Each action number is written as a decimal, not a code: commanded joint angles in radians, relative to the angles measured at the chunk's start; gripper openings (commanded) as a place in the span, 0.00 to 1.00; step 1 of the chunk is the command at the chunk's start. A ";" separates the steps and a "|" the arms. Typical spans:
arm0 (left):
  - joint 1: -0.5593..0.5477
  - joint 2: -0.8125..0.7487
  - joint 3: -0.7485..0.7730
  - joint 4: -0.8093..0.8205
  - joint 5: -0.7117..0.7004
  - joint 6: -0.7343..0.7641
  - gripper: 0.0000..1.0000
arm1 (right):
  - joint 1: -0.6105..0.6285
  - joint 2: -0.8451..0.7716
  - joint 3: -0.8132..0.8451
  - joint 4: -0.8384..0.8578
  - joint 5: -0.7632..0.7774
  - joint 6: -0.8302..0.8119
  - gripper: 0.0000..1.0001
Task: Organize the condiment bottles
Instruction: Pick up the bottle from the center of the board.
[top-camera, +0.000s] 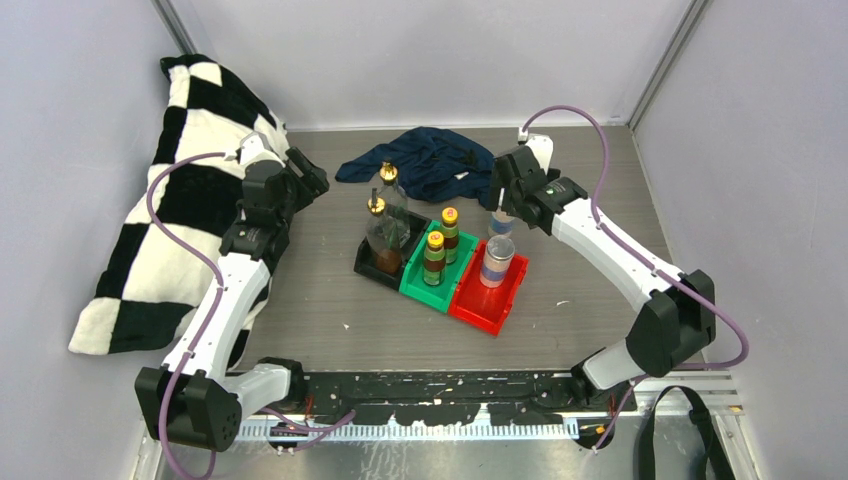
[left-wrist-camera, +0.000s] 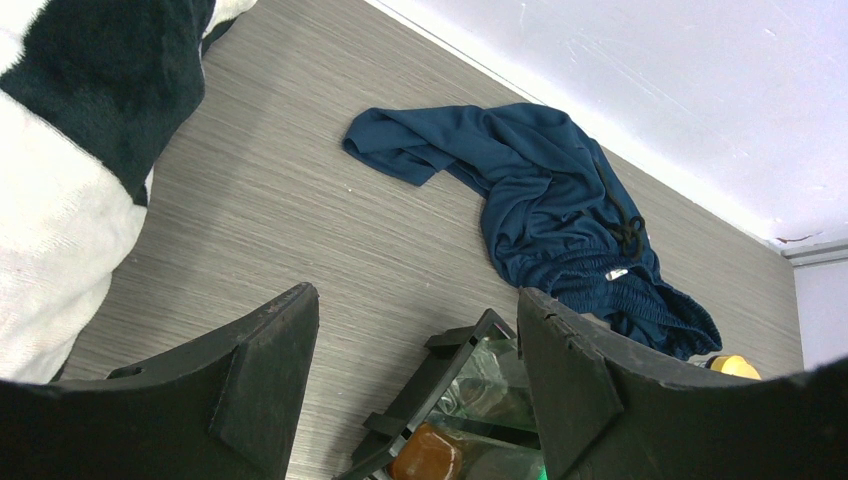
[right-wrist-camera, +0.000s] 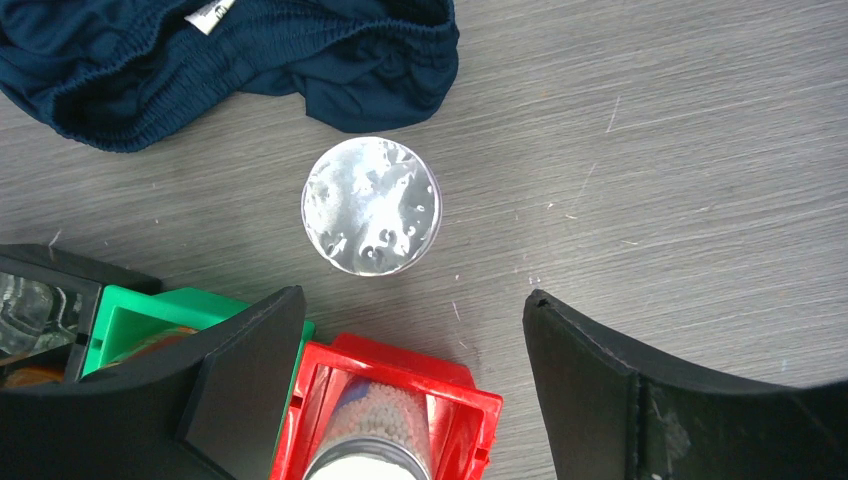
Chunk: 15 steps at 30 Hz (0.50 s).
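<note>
Two clear glass bottles with gold tops (top-camera: 388, 176) (top-camera: 376, 208) stand in the black bin (top-camera: 365, 266). In the green bin (top-camera: 417, 288) stand two dark bottles with yellow caps (top-camera: 450, 216) (top-camera: 436, 241). One white-capped jar (top-camera: 497, 260) stands in the red bin (top-camera: 478, 312). The other jar (right-wrist-camera: 371, 205), with a silvery top, stands on the table just behind the red bin (right-wrist-camera: 470, 385). My right gripper (right-wrist-camera: 415, 296) hangs open above and slightly short of it, gripping nothing. My left gripper (left-wrist-camera: 418, 295) is open and empty, left of the black bin (left-wrist-camera: 440, 370).
A crumpled dark blue cloth (top-camera: 425, 160) lies on the table behind the bins, close to the loose jar. A black-and-white checked blanket (top-camera: 170, 200) covers the left side under the left arm. Walls close in the back and both sides.
</note>
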 joint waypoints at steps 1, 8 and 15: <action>0.005 -0.007 -0.002 0.047 0.010 -0.012 0.74 | -0.011 0.028 0.060 0.042 -0.059 0.000 0.86; 0.005 -0.004 -0.003 0.046 0.011 -0.013 0.74 | -0.029 0.081 0.084 0.056 -0.078 -0.008 0.86; 0.005 0.000 -0.003 0.048 0.010 -0.012 0.74 | -0.055 0.124 0.091 0.074 -0.101 -0.015 0.86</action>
